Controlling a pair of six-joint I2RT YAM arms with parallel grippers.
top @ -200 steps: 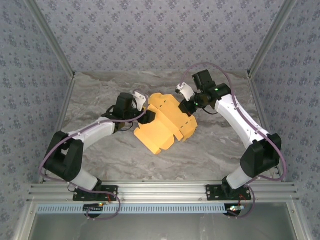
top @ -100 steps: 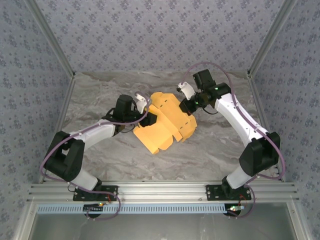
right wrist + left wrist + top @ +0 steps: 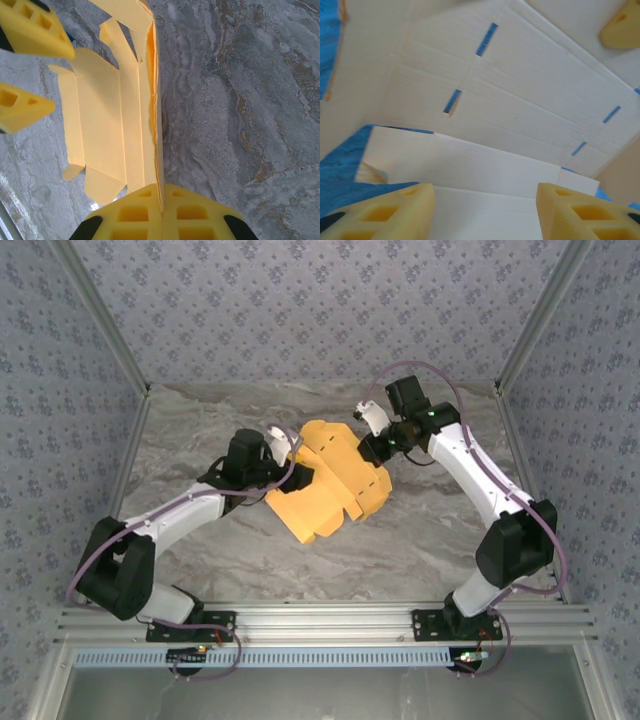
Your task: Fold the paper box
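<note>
Fingers (image 3: 385, 215) of left gripper (image 3: 484, 195): two yellow pads set well apart, a wide gap between them, nothing pinched. A pale flat panel of the paper box (image 3: 520, 100) fills the space ahead of them and crosses the gap. Whether either pad touches the sheet cannot be told.

Left gripper (image 3: 288, 458), overhead view: at the 9 o'clock edge of the paper box (image 3: 330, 490), its arm reaching in from 7 o'clock.

Paper box: orange-yellow cut sheet with tabs and slots, near the middle of the table (image 3: 420, 540), a little toward 12 o'clock. The part toward 6 o'clock lies flat. The edge toward 12 o'clock is lifted.

Right gripper (image 3: 368, 448): at the 1 o'clock corner of the sheet, arm coming from 4 o'clock. In the right wrist view its pads (image 3: 130, 217) are closed tight on the thin raised edge of the paper box (image 3: 105, 130), which stands upright and runs straight away toward 12 o'clock. The flat panels spread to 9 o'clock of that edge. The left gripper (image 3: 37, 70) shows at 10 o'clock in the same view, pads parted.

Open room: bare marbled table (image 3: 240, 100) at 3 o'clock of the raised edge. Overhead, clear surface from 4 to 8 o'clock of the sheet, and a strip at 12 o'clock before the patterned wall (image 3: 320, 310).
</note>
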